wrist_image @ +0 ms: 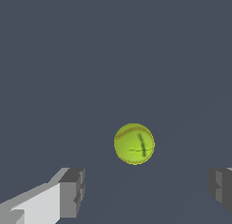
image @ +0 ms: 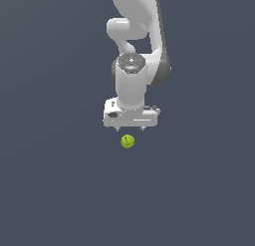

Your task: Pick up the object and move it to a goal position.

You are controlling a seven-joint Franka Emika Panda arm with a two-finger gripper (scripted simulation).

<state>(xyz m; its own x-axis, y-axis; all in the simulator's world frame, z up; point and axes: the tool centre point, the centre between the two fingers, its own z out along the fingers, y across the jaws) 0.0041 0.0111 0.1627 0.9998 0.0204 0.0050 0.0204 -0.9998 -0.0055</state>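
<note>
The small yellow-green ball [image: 127, 141] with darker green marks lies on the flat grey floor. In the exterior view it sits just below my white gripper [image: 130, 128], slightly toward the exterior view's left of its middle. In the wrist view the ball [wrist_image: 134, 143] lies ahead of my gripper [wrist_image: 147, 193], apart from both fingers. One grey fingertip [wrist_image: 72, 191] and the other [wrist_image: 221, 187] stand wide apart with nothing between them. The gripper is open and empty.
The white arm [image: 134, 36] rises behind the gripper toward the exterior view's top. The floor [image: 50, 165] is a plain dark grey surface with no other objects or edges in view.
</note>
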